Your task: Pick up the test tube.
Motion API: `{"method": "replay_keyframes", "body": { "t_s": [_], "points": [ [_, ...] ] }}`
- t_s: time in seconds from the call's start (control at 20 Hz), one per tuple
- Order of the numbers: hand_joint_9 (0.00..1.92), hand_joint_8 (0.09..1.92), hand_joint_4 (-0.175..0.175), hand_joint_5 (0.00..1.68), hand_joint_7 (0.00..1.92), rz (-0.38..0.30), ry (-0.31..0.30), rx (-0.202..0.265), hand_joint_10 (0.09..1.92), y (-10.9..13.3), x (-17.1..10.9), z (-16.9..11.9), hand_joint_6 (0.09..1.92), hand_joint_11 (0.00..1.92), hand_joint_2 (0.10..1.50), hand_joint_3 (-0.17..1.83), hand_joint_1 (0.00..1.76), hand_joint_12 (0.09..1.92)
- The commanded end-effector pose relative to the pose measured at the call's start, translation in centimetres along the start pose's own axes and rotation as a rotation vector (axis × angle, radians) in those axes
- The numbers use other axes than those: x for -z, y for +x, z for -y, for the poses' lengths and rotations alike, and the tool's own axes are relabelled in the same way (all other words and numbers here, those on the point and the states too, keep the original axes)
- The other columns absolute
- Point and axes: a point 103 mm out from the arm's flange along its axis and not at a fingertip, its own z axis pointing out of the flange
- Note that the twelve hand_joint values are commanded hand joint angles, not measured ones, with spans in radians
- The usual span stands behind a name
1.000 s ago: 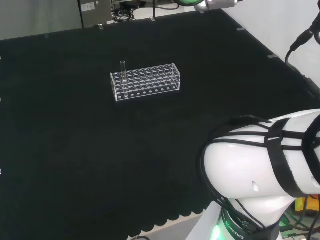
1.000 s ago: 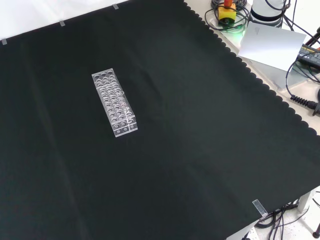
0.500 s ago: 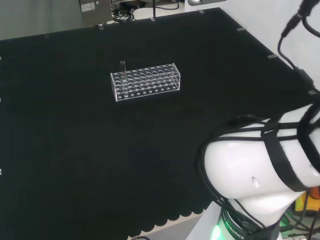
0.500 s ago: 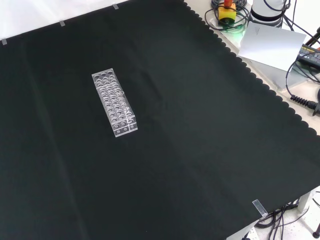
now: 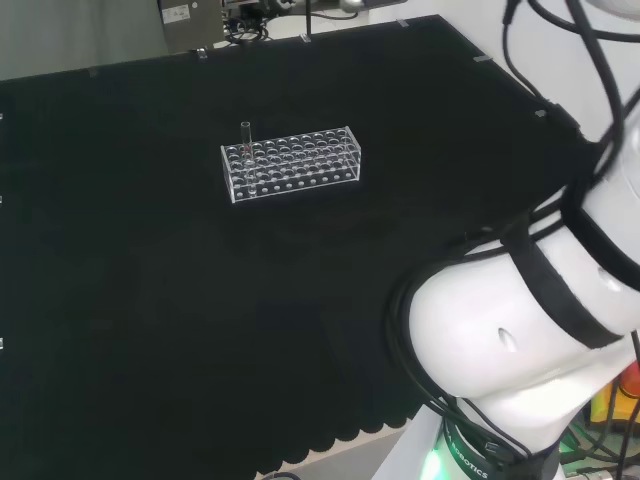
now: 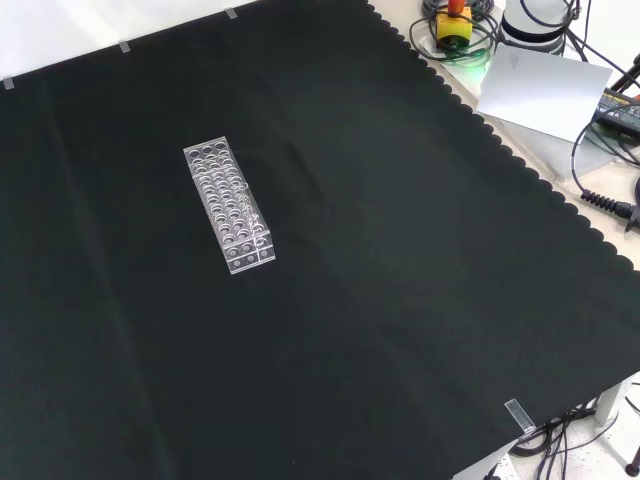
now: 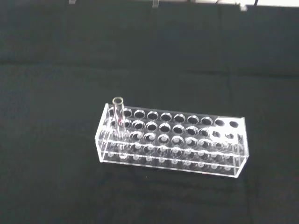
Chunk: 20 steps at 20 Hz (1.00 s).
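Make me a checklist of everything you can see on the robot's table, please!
Surface: black cloth covers the bench, scalloped along one edge.
Job's things: one clear test tube stands upright in a hole near one end of the clear rack; other holes look empty.
Clutter: nothing seen on the cloth.
Hand: not holding the tube; open or closed, cannot tell.
Cables: black cables run along the white arm; more lie beside the bench.
Surroundings: yellow box with red button, grey sheet.

One clear rack (image 5: 289,165) and, as far as the glass shows, one test tube (image 7: 118,116).
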Motion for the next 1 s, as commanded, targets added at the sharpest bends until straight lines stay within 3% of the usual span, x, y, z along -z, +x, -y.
{"method": "replay_keyframes", "body": {
  "t_s": [0.05,0.35,0.65,1.0],
  "points": [
    [0.0,0.29,-0.015,0.0,0.0,0.017,0.103,0.022,0.35,1.1,-2.9,-5.6,0.09,0.0,0.96,0.17,0.46,0.99],
    [0.0,0.33,-0.017,0.0,0.0,0.024,0.193,0.016,0.36,1.3,-6.4,-9.3,0.09,0.0,0.96,0.16,0.46,1.0],
    [0.0,0.37,-0.018,0.01,0.0,0.056,0.257,0.043,0.38,2.4,-9.8,-12.2,0.09,0.0,0.96,0.16,0.47,1.02],
    [0.0,0.43,-0.021,0.02,0.0,0.073,0.277,0.051,0.42,3.4,-13.1,-15.2,0.09,0.0,0.96,0.15,0.48,1.04]
  ]
}}
